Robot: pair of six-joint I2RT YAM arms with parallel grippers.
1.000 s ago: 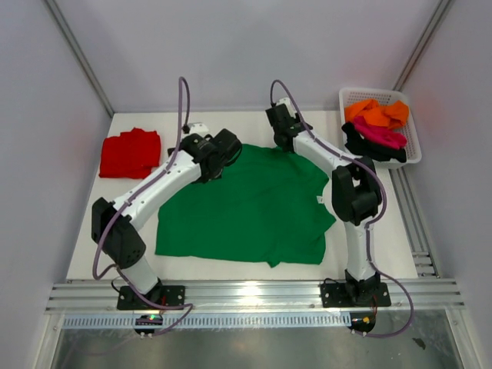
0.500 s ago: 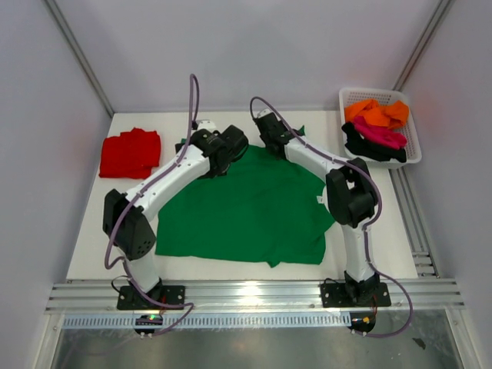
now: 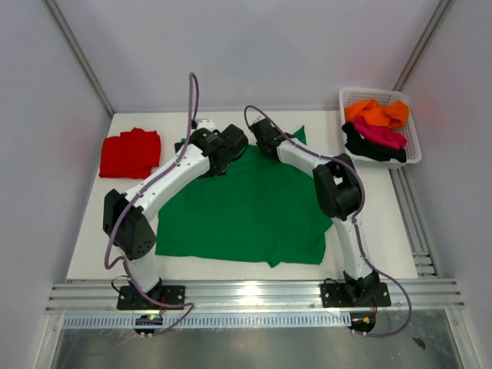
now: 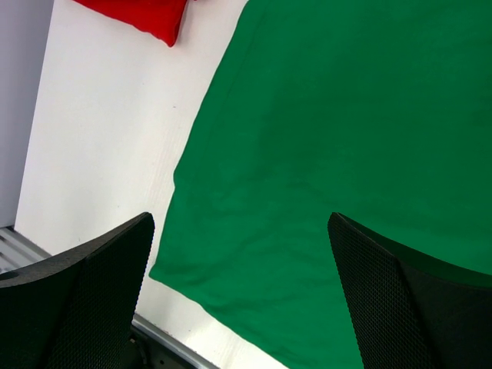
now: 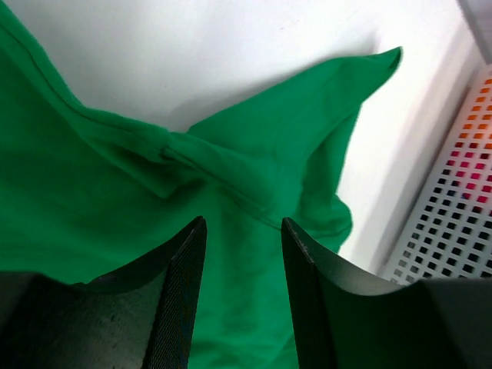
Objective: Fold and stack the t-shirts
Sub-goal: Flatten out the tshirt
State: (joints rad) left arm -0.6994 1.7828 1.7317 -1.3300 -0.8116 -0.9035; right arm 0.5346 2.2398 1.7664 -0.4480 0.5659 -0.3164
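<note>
A bright green t-shirt [image 3: 246,207] lies spread flat in the middle of the table. My left gripper [image 3: 229,146] is wide open above its far left part. In the left wrist view [image 4: 239,223] the green cloth [image 4: 346,115] lies below the fingers, untouched. My right gripper [image 3: 261,137] is over the shirt's far edge. Its jaws [image 5: 243,227] stand apart above bunched green cloth [image 5: 231,169], holding nothing. A folded red t-shirt [image 3: 129,152] lies at the far left and shows in the left wrist view [image 4: 146,15]. Orange [image 3: 377,114], magenta [image 3: 380,134] and black [image 3: 369,147] shirts lie in the basket.
The white mesh basket [image 3: 411,131] stands at the far right; its wall shows in the right wrist view [image 5: 453,207]. A green sleeve [image 3: 298,135] sticks out toward the far edge. Metal rails run along the near edge and right side.
My right gripper has moved left along the shirt's far edge, uncovering a green sleeve behind it. My left gripper moved a little farther, then held still.
</note>
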